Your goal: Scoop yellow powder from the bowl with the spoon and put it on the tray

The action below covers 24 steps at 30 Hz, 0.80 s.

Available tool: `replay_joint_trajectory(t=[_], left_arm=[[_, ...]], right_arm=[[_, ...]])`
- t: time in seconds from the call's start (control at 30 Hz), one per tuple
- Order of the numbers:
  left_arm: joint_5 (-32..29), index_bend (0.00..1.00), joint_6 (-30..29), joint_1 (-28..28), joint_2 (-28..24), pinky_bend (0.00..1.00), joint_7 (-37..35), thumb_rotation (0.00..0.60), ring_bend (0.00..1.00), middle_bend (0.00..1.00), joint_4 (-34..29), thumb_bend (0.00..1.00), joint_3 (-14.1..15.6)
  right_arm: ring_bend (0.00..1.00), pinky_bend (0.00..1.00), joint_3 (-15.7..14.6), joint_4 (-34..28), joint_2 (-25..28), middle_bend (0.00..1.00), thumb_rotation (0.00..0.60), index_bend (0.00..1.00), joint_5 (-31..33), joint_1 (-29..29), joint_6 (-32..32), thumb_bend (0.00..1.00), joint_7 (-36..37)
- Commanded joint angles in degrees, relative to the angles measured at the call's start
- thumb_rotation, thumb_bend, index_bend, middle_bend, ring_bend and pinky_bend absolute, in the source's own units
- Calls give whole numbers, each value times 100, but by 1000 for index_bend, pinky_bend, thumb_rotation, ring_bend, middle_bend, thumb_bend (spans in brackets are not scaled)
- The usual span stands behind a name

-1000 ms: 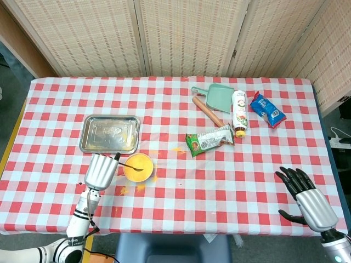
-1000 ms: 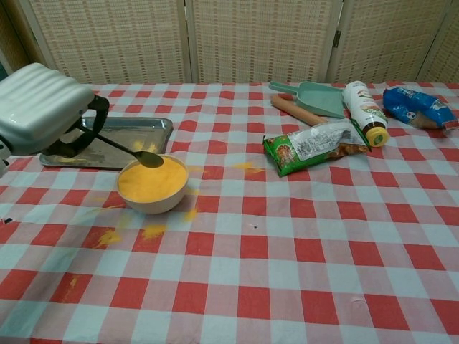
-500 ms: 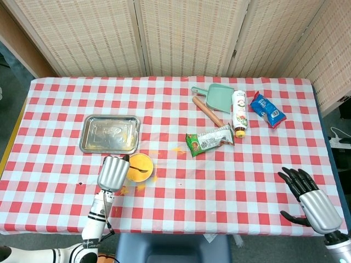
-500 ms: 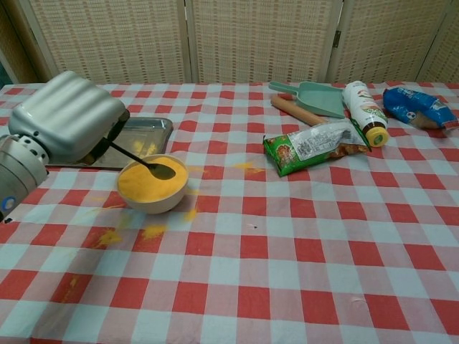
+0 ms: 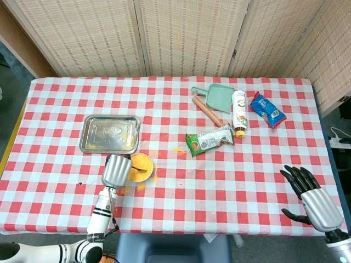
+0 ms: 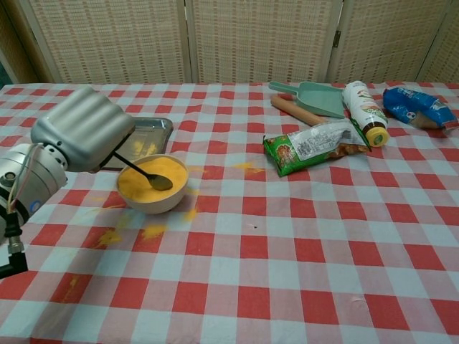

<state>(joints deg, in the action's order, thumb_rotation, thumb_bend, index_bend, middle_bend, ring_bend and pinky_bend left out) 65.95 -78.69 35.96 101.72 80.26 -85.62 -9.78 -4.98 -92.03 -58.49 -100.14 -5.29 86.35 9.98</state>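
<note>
Powder (image 6: 147, 188) in the bowl (image 6: 153, 203) is a bright, matte yellow, mounded almost level with the rim and looking fine and soft. The bowl itself is small, round and cream-coloured, sitting on the bench (image 6: 301, 251) just in front of the tray's near right corner. Some of the yellow stuff is spilled on the red-and-white checked cloth around it, in little smears in front and to the right.

The left hand (image 6: 82, 129) has its fingers wrapped around the thin dark handle of the spoon (image 6: 147, 175), and the spoon's bowl end rests down in the powder, slightly right of centre. The hand's back is ribbed, pale grey metal-looking shell.

The tray (image 5: 109, 133) is a shallow rectangular steel one, shiny, with rounded corners and a few yellow dabs on its right side.

The right hand (image 5: 311, 196) is well apart at the near right edge, holding nothing, dark fingers spread.

Further back: a mint green plastic dustpan (image 6: 314, 97), a wooden rolling pin (image 6: 292, 108), a lying bottle with a yellow cap (image 6: 364, 112), a crinkly green snack packet (image 6: 315, 145) and a blue packet (image 6: 418, 106).
</note>
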Motion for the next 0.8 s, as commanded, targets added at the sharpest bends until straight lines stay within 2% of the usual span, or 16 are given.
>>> replay_joint_trajectory(t=[0.03,0.4,0.6,0.7,0.8], left_arm=[[-117,924,86,74,35,1000,-117,600,1000,1000,152,791,-109],[-302,926,210,239,8,1000,-773,600,1000,1000,512,791,-409],[-329,925,119,147,-243,1000,-894,600,1000,1000,-78,791,-324],[-330,925,104,130,-289,1000,-901,600,1000,1000,-180,790,-300],[-290,925,-9,-6,-462,1000,-860,600,1000,1000,-619,788,-74]], right_arm=[[0,0,11,-1,-3,0,600,0,19,1,-6,87,-10],[0,0,42,-16,-30,0,600,0,94,-9,-76,87,-92],[0,0,41,-29,-35,0,600,0,84,-8,-81,87,-118],[0,0,39,-30,-35,0,600,0,79,-7,-79,86,-118],[0,0,8,-42,-24,0,600,0,-2,8,-34,87,-112]])
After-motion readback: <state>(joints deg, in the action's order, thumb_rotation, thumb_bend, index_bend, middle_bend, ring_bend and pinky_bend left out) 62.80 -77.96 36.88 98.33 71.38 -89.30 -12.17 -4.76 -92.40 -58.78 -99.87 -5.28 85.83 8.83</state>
